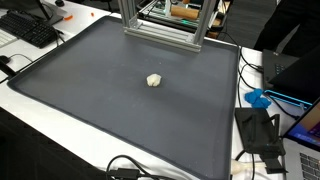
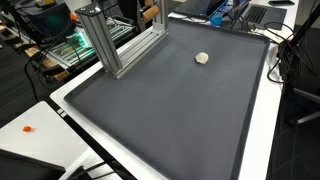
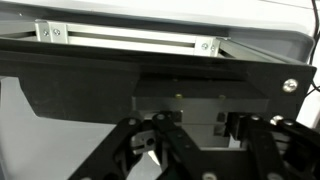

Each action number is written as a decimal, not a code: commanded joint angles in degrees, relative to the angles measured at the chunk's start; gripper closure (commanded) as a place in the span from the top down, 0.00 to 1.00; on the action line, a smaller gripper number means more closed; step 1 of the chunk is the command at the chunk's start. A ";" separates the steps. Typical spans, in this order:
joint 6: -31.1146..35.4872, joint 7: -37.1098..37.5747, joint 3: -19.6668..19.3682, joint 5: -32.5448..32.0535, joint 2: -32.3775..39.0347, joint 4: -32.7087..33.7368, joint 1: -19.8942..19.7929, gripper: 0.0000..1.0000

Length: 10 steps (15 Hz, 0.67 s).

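Gripper (image 3: 205,150): only its dark linkages show, along the bottom of the wrist view. The fingertips are lost in shadow, so I cannot tell whether the jaws stand wide or narrow. Nothing shows between them. The arm appears in neither exterior view.

Just ahead of the wrist camera: an aluminium rail (image 3: 130,38) with bolted brackets, and a black bar under it. The gripper seems to sit close to this structure, probably part of the frame (image 1: 160,25) (image 2: 120,45) at the far edge of the mat.

Lump (image 1: 153,80) (image 2: 202,58): small, pale and roundish. It lies alone on the mat, somewhat toward the frame end and well apart from every edge. It does not show in the wrist view. Nothing touches it.

Step, as I judge it: the gripper is clear of the lump, with no contact and no reach under way. A reach for the lump would call for travel out over the open mat, a descent from above, and jaws set wider than the lump.

Surface: a dark grey mat (image 1: 100,110) (image 2: 170,110) with a raised rim covers most of a white table (image 1: 25,120) (image 2: 30,115). It looks flat and matte.

Room: lab or workshop.
- A keyboard (image 1: 30,30) lies at the far left.
- Black cables (image 1: 130,168) run along the near edge.
- A blue object (image 1: 258,98) and dark gear sit off the right edge of the mat.
- A small orange spot (image 2: 27,129) sits on the table.
- Cluttered benches stand beyond the frame.
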 commanded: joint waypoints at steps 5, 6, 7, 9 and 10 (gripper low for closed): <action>-1.97 -1.77 -0.39 -0.16 -0.62 0.36 0.89 0.22; -2.06 -1.82 -0.39 -0.30 -0.68 0.58 0.81 0.22; -2.13 -2.09 -0.53 -0.29 -0.71 0.85 0.83 0.22; -2.56 -2.48 -0.50 -0.82 -0.83 1.59 0.71 0.22; -2.81 -2.73 -0.39 -1.32 -0.84 2.22 0.55 0.22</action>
